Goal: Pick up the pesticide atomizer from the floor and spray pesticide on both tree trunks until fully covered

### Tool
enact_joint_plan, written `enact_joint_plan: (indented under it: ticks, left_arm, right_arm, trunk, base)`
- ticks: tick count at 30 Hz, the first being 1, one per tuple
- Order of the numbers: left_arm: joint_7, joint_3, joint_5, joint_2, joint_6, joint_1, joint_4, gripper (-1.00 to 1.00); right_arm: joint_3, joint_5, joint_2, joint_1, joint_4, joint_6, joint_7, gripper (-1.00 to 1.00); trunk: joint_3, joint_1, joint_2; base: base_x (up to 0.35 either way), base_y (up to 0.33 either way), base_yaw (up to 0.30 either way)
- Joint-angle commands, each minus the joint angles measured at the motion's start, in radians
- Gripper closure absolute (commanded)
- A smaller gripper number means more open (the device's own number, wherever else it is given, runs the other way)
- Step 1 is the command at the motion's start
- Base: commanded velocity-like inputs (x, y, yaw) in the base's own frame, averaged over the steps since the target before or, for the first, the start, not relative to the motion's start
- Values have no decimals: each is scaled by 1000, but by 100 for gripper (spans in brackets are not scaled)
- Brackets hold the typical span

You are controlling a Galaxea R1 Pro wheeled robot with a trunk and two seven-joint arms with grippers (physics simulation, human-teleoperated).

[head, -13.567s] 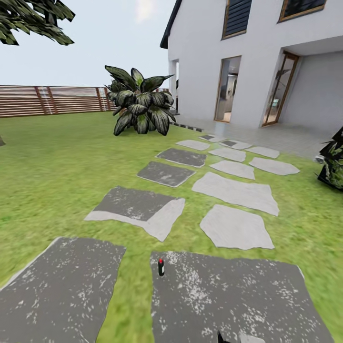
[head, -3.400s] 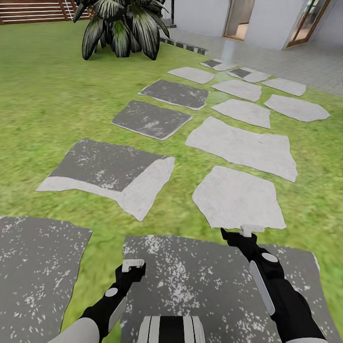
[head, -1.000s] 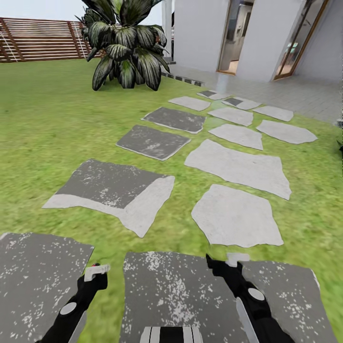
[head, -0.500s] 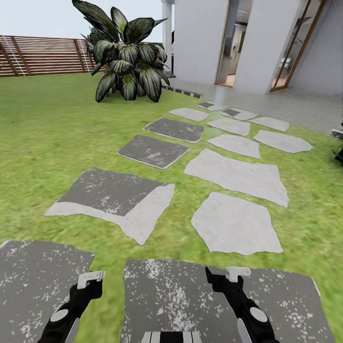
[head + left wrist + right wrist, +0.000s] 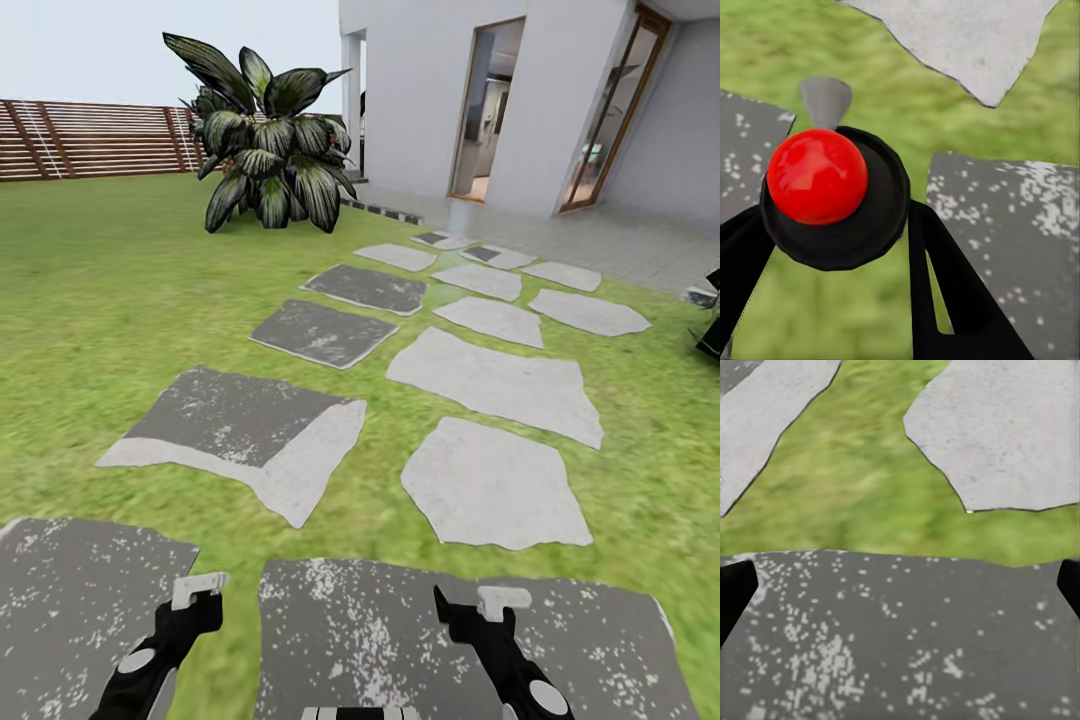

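Far left in the head view, the slatted fence (image 5: 90, 138) edges the lawn (image 5: 90, 280), with a broad-leaved bush (image 5: 265, 170) beside it and the white house (image 5: 430, 90) to the right. Down low, the left pincer (image 5: 197, 590) hovers over the grass strip between two dark slabs, but from up here I can't make out what's in it. The left wrist view settles it: the atomizer (image 5: 825, 187), red cap on a round black body with a grey nozzle poking out, sits clamped between the black fingers (image 5: 945, 277), touching both. Moving right, the right pincer (image 5: 490, 603) hangs above the speckled slab (image 5: 380, 640). The right wrist view has its fingers (image 5: 735, 592) spread wide, with just stone and grass between them.
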Motion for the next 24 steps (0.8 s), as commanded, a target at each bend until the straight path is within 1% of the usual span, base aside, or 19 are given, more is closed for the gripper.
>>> enact_joint_plan:
  ticks: [1,5,9,16,19,21,23,24]
  left_arm:
    - [8,0,0,-1,0,0,0,100]
    - [25,0,1,-1,0,1,6,100]
    - [30,3,-1,2,-2,1,68,100]
    - [34,7,1,3,-15,2,152,100]
    - [38,8,0,1,-16,1,165,100]
    - [65,4,0,-1,-14,-2,166,100]
    - [113,0,2,-6,-11,-5,166,100]
    - [122,-1,2,-8,-7,-8,166,100]
  right_arm:
    - [0,0,0,0,0,0,0,-100]
    - [0,0,0,0,0,0,0,-100]
    - [0,0,0,0,0,1,0,-100]
    - [0,-1,0,0,-6,1,0,-100]
    - [0,0,-1,1,-8,1,0,-100]
    - [0,1,-1,1,-6,1,1,-100]
    - [0,3,-1,2,-2,1,1,-100]
    - [0,4,-1,6,0,-1,2,-100]
  trunk:
    - [3,-4,7]
    - [16,-19,35]
    - [28,-35,63]
    - [50,-61,112]
    - [60,-73,133]
    - [66,-81,147]
    - [72,-88,161]
    - [75,-92,168]
  base:
    - [0,0,0]
    - [0,0,0]
    - [0,0,31]
    - [0,0,207]
    - [0,0,103]
    - [0,0,22]
    - [0,0,6]
    - [0,0,2]
